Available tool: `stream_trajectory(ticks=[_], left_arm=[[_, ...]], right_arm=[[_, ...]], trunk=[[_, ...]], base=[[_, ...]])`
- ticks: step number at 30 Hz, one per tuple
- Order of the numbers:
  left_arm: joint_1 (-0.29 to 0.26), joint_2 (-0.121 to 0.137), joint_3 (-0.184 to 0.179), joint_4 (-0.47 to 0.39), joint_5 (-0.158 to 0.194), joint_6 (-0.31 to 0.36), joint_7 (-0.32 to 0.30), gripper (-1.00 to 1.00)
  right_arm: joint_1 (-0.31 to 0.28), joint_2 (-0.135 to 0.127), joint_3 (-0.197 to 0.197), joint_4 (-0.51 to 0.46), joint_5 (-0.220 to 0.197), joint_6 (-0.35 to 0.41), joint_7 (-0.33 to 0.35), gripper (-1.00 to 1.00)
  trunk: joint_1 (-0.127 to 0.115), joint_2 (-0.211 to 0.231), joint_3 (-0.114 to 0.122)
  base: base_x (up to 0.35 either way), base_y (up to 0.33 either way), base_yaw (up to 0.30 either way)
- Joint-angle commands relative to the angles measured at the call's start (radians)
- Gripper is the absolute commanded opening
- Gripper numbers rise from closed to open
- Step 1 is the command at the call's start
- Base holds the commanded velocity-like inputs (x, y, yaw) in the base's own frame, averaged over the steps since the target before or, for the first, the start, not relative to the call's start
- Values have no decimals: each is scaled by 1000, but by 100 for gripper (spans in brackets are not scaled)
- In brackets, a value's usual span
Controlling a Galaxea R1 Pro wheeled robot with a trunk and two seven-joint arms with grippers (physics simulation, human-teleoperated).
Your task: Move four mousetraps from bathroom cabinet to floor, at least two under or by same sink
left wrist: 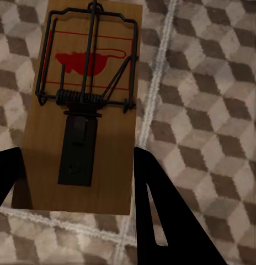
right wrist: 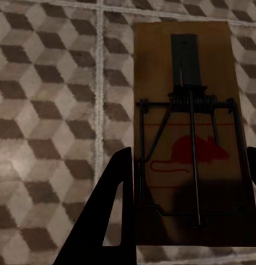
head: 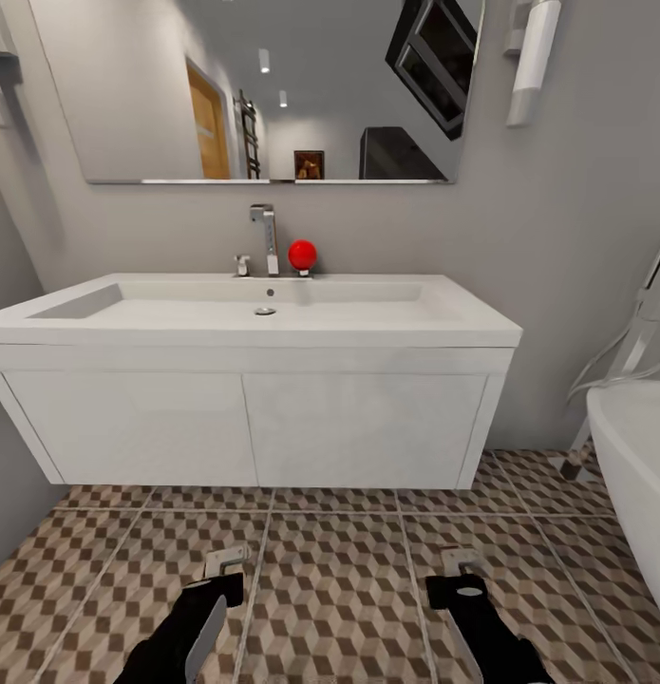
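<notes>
— We face a white basin unit (head: 254, 418) on a grey wall, with the cube-patterned bathroom floor (head: 339, 589) under our arms.

— And the mousetraps?

— We hold one in each gripper, just above the tiles before the basin: the left gripper (left wrist: 73, 182) fingers clamped on one mousetrap (left wrist: 84, 110), the right gripper (right wrist: 188, 182) fingers on another mousetrap (right wrist: 188, 132).
</notes>
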Motion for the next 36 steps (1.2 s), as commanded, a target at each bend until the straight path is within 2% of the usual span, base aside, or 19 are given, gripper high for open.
stream_trajectory(ticks=[1,4,8,10,14,18,22,29,31,35,36], left_arm=[[0,-5,-2,-19,7,23,6,-100],[0,-18,-5,-70,6,61,8,-100],[0,-21,-6,-95,6,70,7,-100],[1,-20,-6,-105,6,69,7,-100],[1,-18,-6,-112,6,68,7,-100],[1,-17,-7,-114,6,69,7,-100],[0,-21,-8,-114,4,70,10,-100],[-9,-22,-9,-113,0,71,11,-100],[-10,-23,-9,-117,-20,67,11,-100],[-11,-26,-8,-124,-95,58,10,-100],[-11,-28,-8,-124,-104,58,9,-100]], right_arm=[[-8,4,-5,1,8,4,2,-100],[-19,7,-6,6,12,-9,2,-100],[-22,6,-5,6,13,-20,1,-100],[-22,6,-5,7,14,-26,1,-100],[-22,2,-5,5,14,-36,1,-100],[-24,-2,-8,-4,13,-38,1,-100],[-59,-2,-9,10,5,-40,1,-100],[-77,-3,-11,19,3,-41,1,-100],[-83,-3,-11,21,1,-41,1,-100],[-86,-2,-12,22,0,-41,1,-100],[-86,-1,-13,22,-1,-41,1,-100]], trunk=[[0,-1,-5],[2,-1,-17],[3,-2,-32],[3,-2,-32],[3,-2,-32],[5,-3,-48],[7,-4,-63],[10,-6,-90],[10,-6,-90],[11,-6,-94],[11,-6,-98]], base=[[0,0,0],[0,0,0],[0,0,0],[0,0,0],[0,0,0],[0,0,0],[0,0,0],[0,0,0],[0,0,0],[0,0,0],[0,0,0]])
